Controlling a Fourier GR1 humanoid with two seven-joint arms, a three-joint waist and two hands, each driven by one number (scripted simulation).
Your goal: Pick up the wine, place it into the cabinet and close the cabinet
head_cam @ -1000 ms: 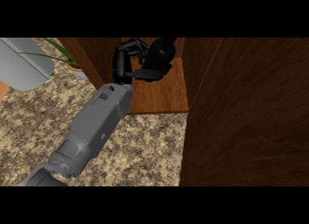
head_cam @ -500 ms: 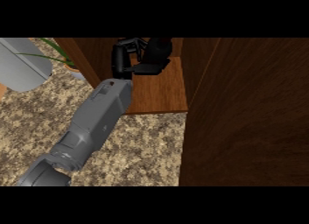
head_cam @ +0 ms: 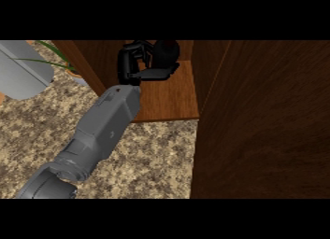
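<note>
The wine bottle [head_cam: 169, 50] shows as a dark shape inside the open cabinet, just above its wooden floor [head_cam: 173, 99]. My left hand [head_cam: 138, 64] is inside the cabinet with its fingers and thumb curled round the bottle, hiding its lower part. The grey left forearm [head_cam: 109, 121] runs up from the lower left. I cannot tell whether the bottle's base touches the cabinet floor. My right hand does not show.
The cabinet's open dark wooden door [head_cam: 271, 121] fills the right side. A cabinet side wall [head_cam: 84, 63] stands left of the hand. A potted plant [head_cam: 60, 63] and a large grey cylinder [head_cam: 15, 67] are at the upper left. The counter [head_cam: 154, 154] is speckled stone.
My left hand has shifted slightly left and turned inside the cabinet, still holding the bottle. The forearm has swung a little with it.
</note>
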